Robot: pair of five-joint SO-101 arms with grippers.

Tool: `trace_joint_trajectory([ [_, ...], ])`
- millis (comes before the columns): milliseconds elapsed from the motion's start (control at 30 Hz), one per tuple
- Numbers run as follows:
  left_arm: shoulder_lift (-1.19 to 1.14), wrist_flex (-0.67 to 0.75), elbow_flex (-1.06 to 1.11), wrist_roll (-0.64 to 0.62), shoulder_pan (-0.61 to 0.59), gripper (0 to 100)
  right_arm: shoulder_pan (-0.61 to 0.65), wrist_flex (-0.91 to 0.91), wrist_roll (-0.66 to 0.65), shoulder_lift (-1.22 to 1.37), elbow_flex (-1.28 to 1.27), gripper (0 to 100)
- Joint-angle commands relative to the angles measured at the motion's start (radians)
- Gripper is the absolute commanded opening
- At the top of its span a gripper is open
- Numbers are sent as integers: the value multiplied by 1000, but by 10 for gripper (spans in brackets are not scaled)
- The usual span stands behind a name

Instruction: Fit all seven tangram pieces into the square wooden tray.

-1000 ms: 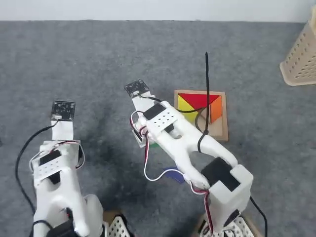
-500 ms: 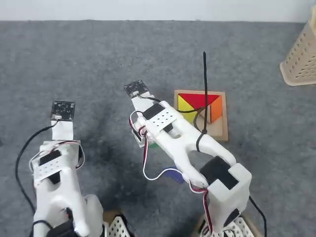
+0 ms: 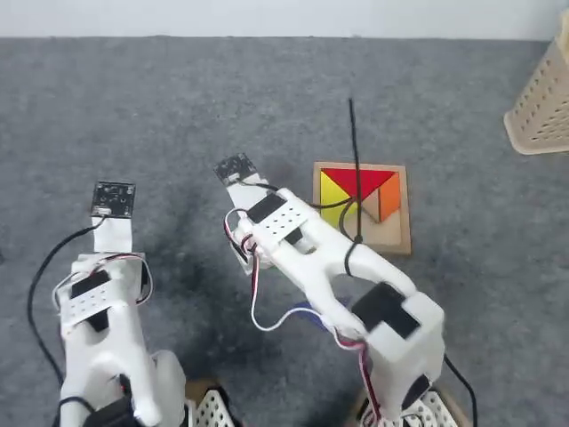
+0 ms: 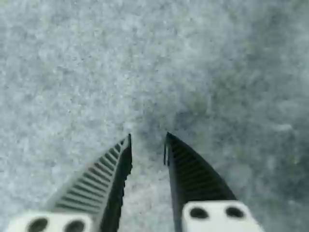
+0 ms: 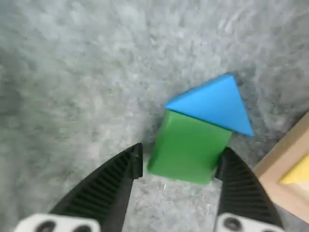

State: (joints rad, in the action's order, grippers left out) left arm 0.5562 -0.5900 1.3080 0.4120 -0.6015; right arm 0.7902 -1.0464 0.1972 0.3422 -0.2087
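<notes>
Right arm swung left. Right claw open astride green piece, ungripped; closure needed, then tray. Left claw ajar, empty.

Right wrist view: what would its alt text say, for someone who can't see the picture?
The open right gripper straddles a green square piece on grey carpet, one dark finger on either side. A blue triangle touches the green piece's far edge, and a corner of the wooden tray, holding a yellow piece, shows beside them.
</notes>
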Motion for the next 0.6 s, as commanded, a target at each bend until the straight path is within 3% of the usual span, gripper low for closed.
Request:
trace_joint_trajectory([
  [0, 0, 9, -42, 3, 0, 109, 5, -13, 11, -4, 54, 199],
  [300, 0, 9, -42, 3, 0, 109, -22, -31, 8, -5, 57, 109],
  [567, 0, 9, -42, 3, 0, 109, -70, -252, -61, -8, 222, 70],
])
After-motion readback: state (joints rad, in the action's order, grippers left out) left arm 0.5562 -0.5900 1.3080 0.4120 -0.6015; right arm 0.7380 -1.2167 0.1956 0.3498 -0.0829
